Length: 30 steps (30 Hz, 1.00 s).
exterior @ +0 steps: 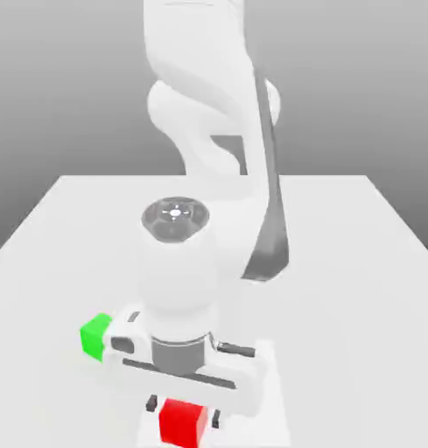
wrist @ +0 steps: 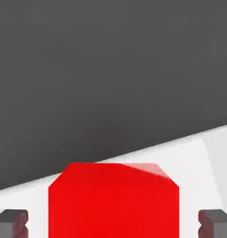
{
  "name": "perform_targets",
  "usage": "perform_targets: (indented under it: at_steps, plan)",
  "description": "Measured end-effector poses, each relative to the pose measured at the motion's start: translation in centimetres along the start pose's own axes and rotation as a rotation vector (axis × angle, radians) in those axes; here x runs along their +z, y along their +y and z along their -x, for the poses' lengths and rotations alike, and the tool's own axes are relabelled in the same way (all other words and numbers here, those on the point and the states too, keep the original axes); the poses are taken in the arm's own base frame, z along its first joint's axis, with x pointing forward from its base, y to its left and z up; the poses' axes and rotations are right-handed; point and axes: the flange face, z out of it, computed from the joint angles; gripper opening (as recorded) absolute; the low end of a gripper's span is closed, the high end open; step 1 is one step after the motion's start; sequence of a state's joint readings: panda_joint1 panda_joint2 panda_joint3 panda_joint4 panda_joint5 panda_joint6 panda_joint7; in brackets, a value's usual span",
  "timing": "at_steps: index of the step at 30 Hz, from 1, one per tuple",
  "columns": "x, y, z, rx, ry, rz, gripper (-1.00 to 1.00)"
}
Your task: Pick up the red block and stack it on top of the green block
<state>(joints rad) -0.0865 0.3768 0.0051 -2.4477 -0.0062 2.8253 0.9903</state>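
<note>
Nearest to me, at the low edge of the exterior view, is the red block [exterior: 182, 423]. It sits on a pale surface, a little to the exterior view's left of the middle. The gripper [exterior: 184, 410] is just at this block, with one dark fingertip [exterior: 151, 403] on each side of it. The fingers stand apart, wider than the block, and between each finger and the block there is a small gap. So the gripper is open and it has hold of nothing. The hand view agrees with this: the red block lies between the two fingers and touches neither of them.

Behind the block is the wide white hand [exterior: 186, 372] which carries the fingers, and it points downward. Under it, a brighter patch [exterior: 271, 402] is on the table [exterior: 357, 306].

A bit farther back, to the exterior view's left, is the green block [exterior: 95, 336]. It is beside the body of the hand, which hides a part of it; if they touch, I cannot tell. Nothing is stacked on its top.

Farthest is the white arm [exterior: 199, 52], with its grey parts, rising above the table in front of a grey background [exterior: 51, 87].
</note>
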Motion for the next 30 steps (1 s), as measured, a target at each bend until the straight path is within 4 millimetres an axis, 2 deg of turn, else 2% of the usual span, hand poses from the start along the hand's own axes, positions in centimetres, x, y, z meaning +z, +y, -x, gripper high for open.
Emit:
perform_targets:
  at_steps: [3, 4, 9, 12, 15, 16, 19, 21, 26, 27, 30]
  plan:
    - [0.5, 0.0, 0.0, 0.0, 0.0, 0.0, -1.0]
    - [0.1, 0.0, 0.0, 0.0, 0.0, 0.0, -1.0]
    - [-5.3, 0.4, -0.2, 0.011, 0.0, 0.001, -1.0]
    - [-7.2, 5.4, -2.5, 0.172, 0.008, 0.006, -1.0]
    - [-8.5, 12.7, -5.4, 0.405, 0.011, 0.009, -1.0]
    - [-8.8, 15.0, -5.8, 0.479, 0.01, 0.008, -1.0]
    - [-9.5, 19.6, -4.9, 0.633, 0.005, 0.004, -1.0]
    - [-8.8, 21.4, -4.7, 0.697, 0.001, 0.001, -1.0]
    - [-4.4, 21.9, -4.6, 0.716, -0.001, -0.001, -1.0]
    - [-3.5, 21.9, -4.5, 0.716, 0.0, 0.0, 1.0]
    - [-3.5, 21.9, -4.5, 0.715, 0.0, 0.0, 1.0]
